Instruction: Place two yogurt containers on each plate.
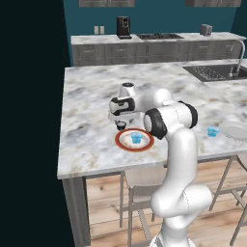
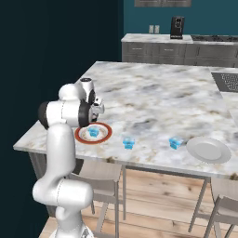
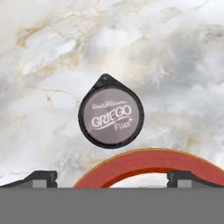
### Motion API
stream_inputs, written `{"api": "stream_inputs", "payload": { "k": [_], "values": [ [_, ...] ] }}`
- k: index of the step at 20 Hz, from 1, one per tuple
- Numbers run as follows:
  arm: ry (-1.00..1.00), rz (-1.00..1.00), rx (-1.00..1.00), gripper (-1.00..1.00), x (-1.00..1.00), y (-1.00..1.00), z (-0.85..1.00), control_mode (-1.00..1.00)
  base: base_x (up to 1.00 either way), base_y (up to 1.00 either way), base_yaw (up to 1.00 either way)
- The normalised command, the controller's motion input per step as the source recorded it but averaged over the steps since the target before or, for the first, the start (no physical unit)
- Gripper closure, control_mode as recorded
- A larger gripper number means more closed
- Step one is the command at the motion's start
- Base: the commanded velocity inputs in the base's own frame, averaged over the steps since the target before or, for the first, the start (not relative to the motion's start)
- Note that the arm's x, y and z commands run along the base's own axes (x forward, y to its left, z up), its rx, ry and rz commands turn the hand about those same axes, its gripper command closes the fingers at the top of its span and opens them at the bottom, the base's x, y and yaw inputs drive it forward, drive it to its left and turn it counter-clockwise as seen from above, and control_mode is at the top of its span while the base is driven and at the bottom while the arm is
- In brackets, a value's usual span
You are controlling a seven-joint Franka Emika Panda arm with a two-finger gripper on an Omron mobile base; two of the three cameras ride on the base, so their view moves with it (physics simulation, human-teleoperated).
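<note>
A black yogurt container [image 3: 111, 116] with a pale "Griego" lid stands on the marble counter, just beyond the orange-rimmed plate [image 3: 148, 158]. My gripper [image 3: 113, 179] hangs open above it, fingertips [image 3: 41, 177] wide apart and empty. From the left base the gripper [image 1: 119, 117] hovers over the black cup [image 1: 120, 126], next to the plate [image 1: 134, 150] that holds one blue yogurt container [image 1: 137, 138]. Two more blue cups [image 2: 128, 142] [image 2: 175, 142] stand on the counter between the orange plate [image 2: 108, 135] and the plain white plate [image 2: 208, 149].
The counter's front edge runs close in front of both plates, with stools [image 2: 100, 174] tucked under it. A sink [image 1: 212, 72] is set into the far right of the island. My own arm [image 1: 176, 144] blocks part of the counter.
</note>
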Motion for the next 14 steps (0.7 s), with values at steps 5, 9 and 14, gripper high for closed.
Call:
{"api": "stream_inputs", "payload": {
  "k": [5, 9, 14],
  "values": [
    [0.00, 0.00, 0.00, -1.00, 0.21, 0.01, -0.21, -1.00, 0.00, 0.00, 0.00],
    [0.03, 0.00, 0.00, -1.00, 0.21, 0.05, -0.26, -1.00, 0.00, 0.00, 0.00],
    [0.01, 0.00, 0.00, -1.00, 0.20, 0.11, -0.20, -1.00, 0.00, 0.00, 0.00]
  ]
}}
